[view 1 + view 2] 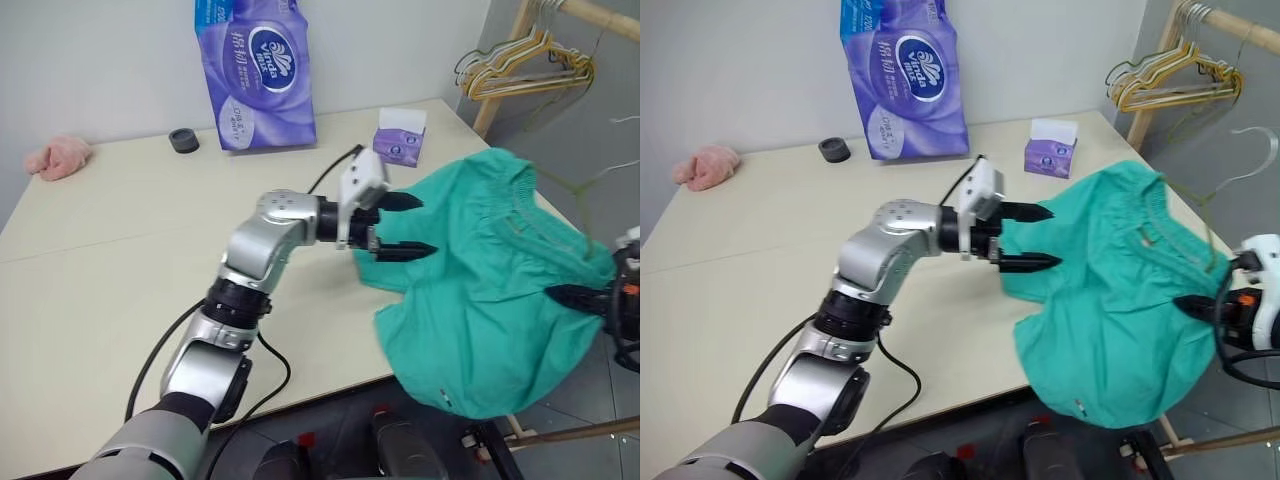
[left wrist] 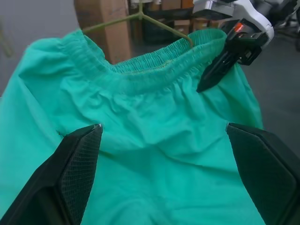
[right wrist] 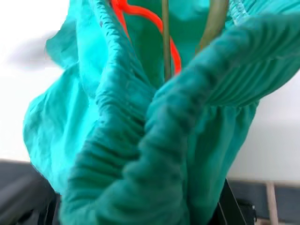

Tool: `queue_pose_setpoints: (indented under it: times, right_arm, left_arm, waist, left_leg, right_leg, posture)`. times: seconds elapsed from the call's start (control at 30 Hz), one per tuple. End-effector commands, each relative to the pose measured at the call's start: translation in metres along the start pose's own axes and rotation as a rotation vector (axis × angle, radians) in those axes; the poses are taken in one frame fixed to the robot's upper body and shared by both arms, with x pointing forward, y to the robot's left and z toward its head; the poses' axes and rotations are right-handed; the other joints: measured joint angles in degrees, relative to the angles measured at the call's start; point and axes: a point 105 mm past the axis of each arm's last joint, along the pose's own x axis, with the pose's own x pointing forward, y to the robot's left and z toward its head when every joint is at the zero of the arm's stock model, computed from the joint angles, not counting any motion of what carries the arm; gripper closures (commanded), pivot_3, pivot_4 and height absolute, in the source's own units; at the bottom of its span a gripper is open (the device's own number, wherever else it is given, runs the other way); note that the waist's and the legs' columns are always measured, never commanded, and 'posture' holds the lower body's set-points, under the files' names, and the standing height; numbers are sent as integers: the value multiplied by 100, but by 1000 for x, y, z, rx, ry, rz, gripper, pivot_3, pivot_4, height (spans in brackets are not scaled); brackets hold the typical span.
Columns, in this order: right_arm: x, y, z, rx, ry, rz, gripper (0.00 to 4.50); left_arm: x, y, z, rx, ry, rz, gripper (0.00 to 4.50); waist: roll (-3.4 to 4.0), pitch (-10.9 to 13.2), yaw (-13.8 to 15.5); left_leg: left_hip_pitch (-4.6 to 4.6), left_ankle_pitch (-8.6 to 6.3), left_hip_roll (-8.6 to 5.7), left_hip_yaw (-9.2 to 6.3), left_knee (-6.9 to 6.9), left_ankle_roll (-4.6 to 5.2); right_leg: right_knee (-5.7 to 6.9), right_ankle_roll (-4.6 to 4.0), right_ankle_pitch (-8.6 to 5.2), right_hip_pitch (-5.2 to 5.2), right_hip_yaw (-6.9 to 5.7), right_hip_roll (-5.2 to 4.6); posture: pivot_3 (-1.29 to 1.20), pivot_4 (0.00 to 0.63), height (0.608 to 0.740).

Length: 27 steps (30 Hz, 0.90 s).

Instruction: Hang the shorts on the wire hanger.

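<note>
The teal-green shorts [image 1: 480, 300] lie over the table's right edge, one part on the top and the rest hanging past it. Their gathered waistband [image 2: 140, 75] is raised on the right side. My right gripper [image 1: 578, 296] is shut on that waistband, and its black fingers [image 2: 216, 74] press into the fabric. The thin olive wire hanger [image 2: 139, 16] runs inside the waist opening, beside the orange-red drawstring [image 3: 140, 11]. My left gripper [image 1: 402, 226] is open and level, pointing at the shorts' near edge with nothing between its fingers [image 2: 82, 159].
At the back of the table [image 1: 120, 250] stand a purple tissue pack [image 1: 256, 70] and a small tissue box [image 1: 400, 140]. A black roll [image 1: 183, 140] and a pink cloth [image 1: 60, 157] lie at the back left. A bunch of yellow and green hangers [image 1: 525, 65] hangs on a wooden rack beyond the right edge.
</note>
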Motion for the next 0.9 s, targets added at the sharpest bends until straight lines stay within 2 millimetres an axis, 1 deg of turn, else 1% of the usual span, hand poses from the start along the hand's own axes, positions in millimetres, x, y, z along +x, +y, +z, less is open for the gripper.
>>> queue_pose_setpoints:
  times: [0.03,0.1,0.13,0.27,0.37,0.47,0.57,0.63,0.7,0.77,0.9]
  right_arm:
    - [-33,-19,20,6,-120,-179,4500]
    - [-44,-26,26,21,-158,-252,4500]
    - [-48,-29,28,28,-167,-277,4500]
    - [-69,-42,41,78,-238,-415,4500]
    - [-75,-51,47,150,-290,-491,4500]
    - [-78,-56,53,238,-321,-542,4500]
    - [-86,-71,59,316,-317,-635,4500]
    - [-89,-76,64,341,-312,-664,4500]
    - [-89,-81,70,351,-303,-678,4500]
    - [-88,-85,71,366,-292,-686,4500]
    - [-91,-103,76,383,-279,-736,4500]
  left_arm:
    - [25,-14,26,65,-39,-93,25]
    - [33,-17,31,64,-60,-122,25]
    - [36,-17,33,70,-66,-124,25]
    - [57,-32,49,99,-104,-200,25]
    - [69,-37,63,136,-143,-223,25]
    - [75,-35,74,159,-186,-208,25]
    - [85,-23,85,199,-210,-134,25]
    - [89,-17,88,228,-212,-90,25]
    - [91,-16,91,226,-225,-81,25]
    - [92,-15,91,245,-228,-72,25]
    - [93,-12,91,282,-229,-36,25]
  waist:
    - [5,59,-103]
    - [9,85,-253]
    - [7,86,-316]
    - [-3,92,-645]
    - [-5,94,-881]
    - [-16,101,-1063]
    - [-21,110,-1188]
    - [-20,118,-1245]
    - [-29,151,-1296]
    - [-31,201,-1332]
    - [-26,256,-1312]
  left_leg:
    - [-11,-1,-6,-1,0,2]
    - [-16,-5,-8,5,-4,8]
    - [-15,-14,-8,11,-5,25]
    - [-10,-32,-7,35,-17,56]
    - [-9,-47,-12,67,-20,80]
    - [-6,-61,-14,110,-35,105]
    - [8,-71,-26,148,-47,122]
    - [19,-71,-42,169,-63,123]
    - [48,-65,-60,194,-113,134]
    - [60,-68,-64,217,-113,138]
    - [59,-81,-70,246,-111,161]
  right_leg:
    - [0,4,-2,0,2,-2]
    - [-6,10,-6,0,7,-3]
    - [-8,26,-17,0,13,-3]
    - [-24,46,-30,2,39,1]
    - [-51,51,-33,3,71,0]
    - [-102,72,-30,13,110,-3]
    - [-119,95,-29,17,129,-9]
    - [-142,112,-23,20,151,-22]
    - [-187,135,-10,37,224,-10]
    - [-199,151,-8,50,261,-9]
    - [-208,181,-7,50,299,-11]
  posture:
    - [-535,208,740]
    - [-535,208,740]
    - [-570,206,740]
    - [-595,198,740]
    - [-602,188,740]
    - [-599,187,740]
    - [-582,197,740]
    - [-570,212,740]
    - [-561,224,740]
    - [-547,235,740]
    - [-518,249,740]
